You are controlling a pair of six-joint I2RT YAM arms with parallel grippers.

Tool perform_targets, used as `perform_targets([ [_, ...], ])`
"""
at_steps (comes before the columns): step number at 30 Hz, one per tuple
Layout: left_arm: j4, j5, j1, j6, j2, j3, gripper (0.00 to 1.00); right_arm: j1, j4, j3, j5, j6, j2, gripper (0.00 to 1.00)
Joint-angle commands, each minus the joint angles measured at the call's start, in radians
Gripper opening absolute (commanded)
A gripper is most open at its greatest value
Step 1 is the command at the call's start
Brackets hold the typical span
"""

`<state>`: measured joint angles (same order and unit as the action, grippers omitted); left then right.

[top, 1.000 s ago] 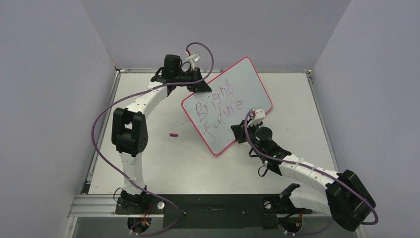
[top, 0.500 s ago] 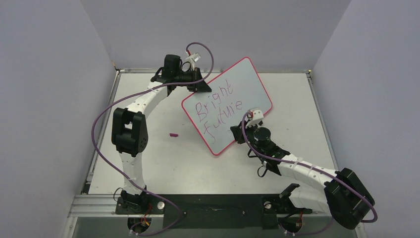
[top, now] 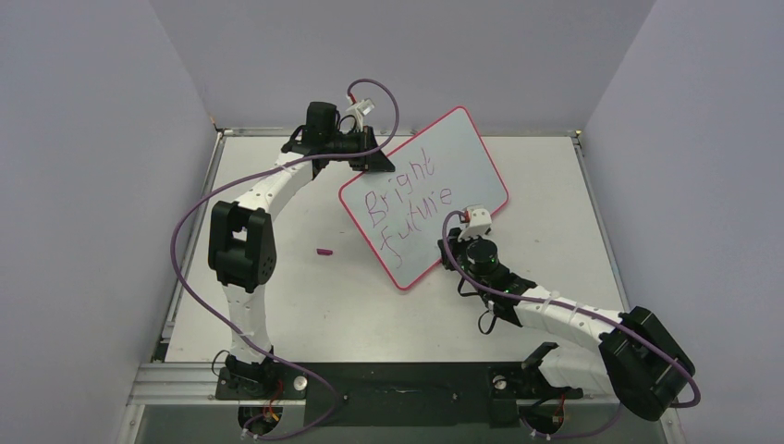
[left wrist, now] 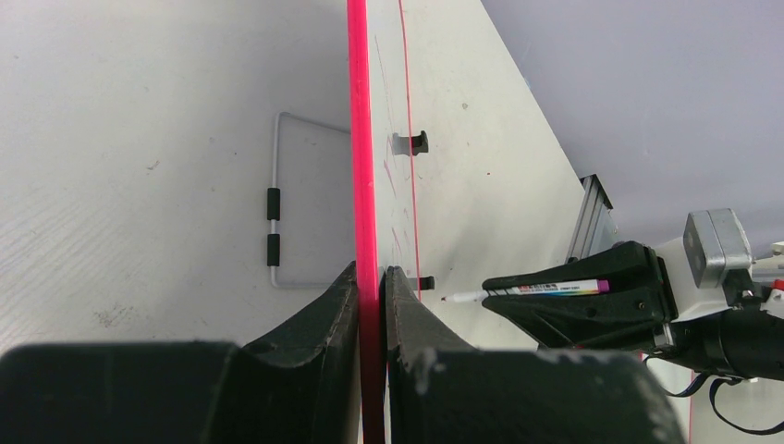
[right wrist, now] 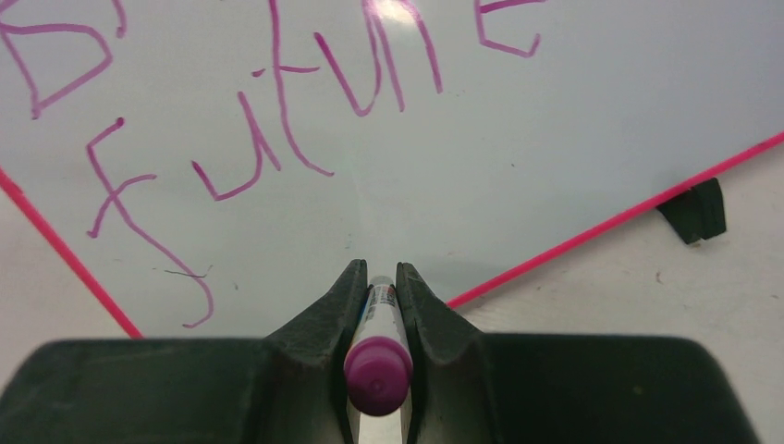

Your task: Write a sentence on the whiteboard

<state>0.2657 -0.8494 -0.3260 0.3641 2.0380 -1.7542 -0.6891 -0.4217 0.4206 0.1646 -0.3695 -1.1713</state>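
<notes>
The whiteboard (top: 471, 157), glossy white with a pink frame, stands tilted on the table. My left gripper (top: 372, 159) is shut on its upper left edge, and the left wrist view shows the pink frame (left wrist: 359, 139) pinched between the fingers (left wrist: 372, 274). The sentence (top: 407, 199) reads "Bright Future" in magenta, in two slanted lines (right wrist: 277, 120). My right gripper (top: 450, 248) is shut on a magenta-capped marker (right wrist: 377, 365). The gripper (right wrist: 377, 270) points at the bare board (right wrist: 573, 120) below "Future". The marker tip (left wrist: 446, 299) sits just off the surface.
A small magenta cap (top: 324, 250) lies on the table left of the board. A wire stand (left wrist: 275, 213) shows behind the board. Black clips (right wrist: 698, 211) sit on the board's lower edge. Grey walls enclose the table on three sides.
My right arm has shifted slightly left and toward the near edge along the board's lower part, marker still in its grip. The board and left arm have not moved.
</notes>
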Motion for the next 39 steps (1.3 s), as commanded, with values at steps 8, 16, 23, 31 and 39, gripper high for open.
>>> perform_targets([
  [8,-0.08,-0.027,-0.019,-0.04,-0.071,0.002,0.0,-0.006,-0.005,0.02,0.081,0.023,0.016,0.0],
  [16,-0.084,-0.027,-0.019,-0.037,-0.073,0.004,0.0,-0.038,-0.061,0.007,0.011,0.047,0.02,0.0],
  [23,-0.086,-0.03,-0.019,-0.036,-0.071,0.001,0.0,-0.063,-0.085,0.012,-0.014,0.061,0.004,0.0],
  [31,-0.088,-0.031,-0.02,-0.035,-0.072,0.003,0.0,-0.091,-0.092,0.032,-0.035,0.076,-0.036,0.0],
  [39,-0.089,-0.032,-0.019,-0.033,-0.072,0.004,0.0,-0.111,-0.083,0.057,-0.031,0.084,-0.07,0.0],
])
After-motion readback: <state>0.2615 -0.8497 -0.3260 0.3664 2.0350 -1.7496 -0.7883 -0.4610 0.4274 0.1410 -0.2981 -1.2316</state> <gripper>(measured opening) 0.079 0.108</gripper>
